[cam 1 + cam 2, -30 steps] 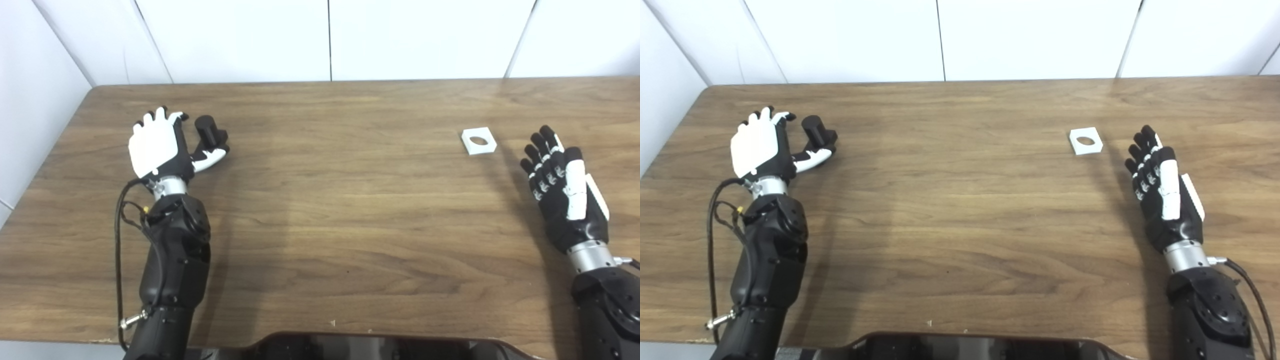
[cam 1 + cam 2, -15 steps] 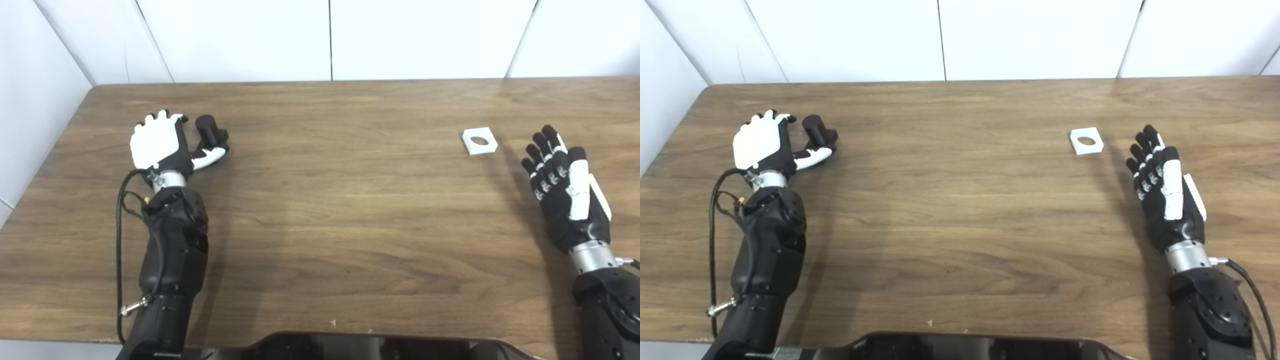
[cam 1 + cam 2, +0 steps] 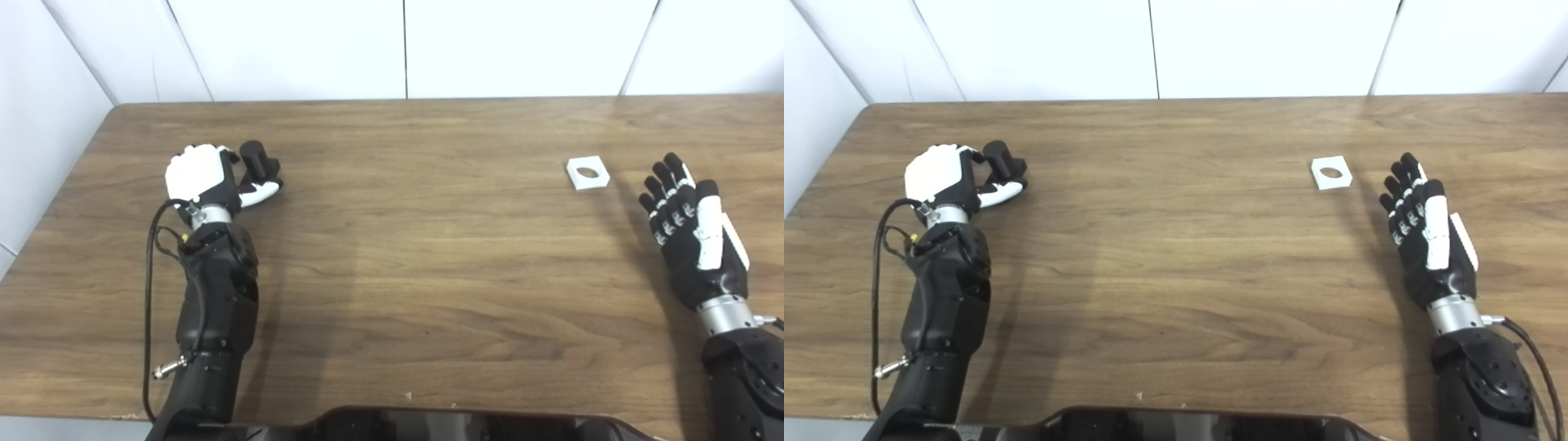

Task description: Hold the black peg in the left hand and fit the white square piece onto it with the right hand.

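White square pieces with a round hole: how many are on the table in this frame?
1. The white square piece lies flat on the table's right side, just ahead and left of the open right hand, untouched. Nothing suggests another hidden one.

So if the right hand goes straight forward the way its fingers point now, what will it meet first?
Probably nothing. The right hand points up and slightly left in the picture, so its line seems to pass just right of the white square piece, over bare table. Depth is unclear, so a graze is possible.
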